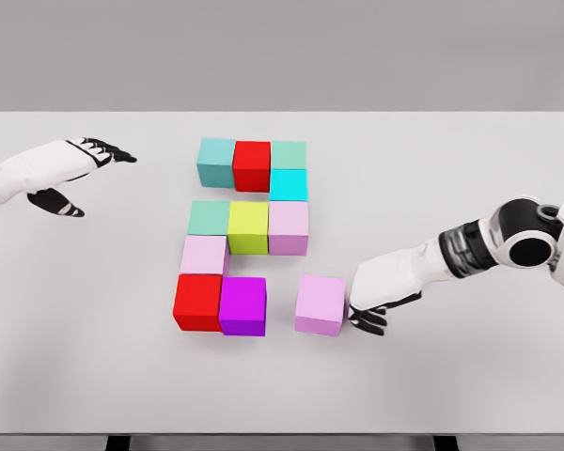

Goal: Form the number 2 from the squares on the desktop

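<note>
Touching the unlabelled lilac cube [320,303] beside the magenta cube [242,306], right hand [374,303] curled, left hand [80,164] open.

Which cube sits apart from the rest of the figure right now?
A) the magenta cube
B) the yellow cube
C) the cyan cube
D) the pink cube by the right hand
D: the pink cube by the right hand has a visible gap between it and the magenta cube, while the other cubes sit packed against their neighbours.
</note>
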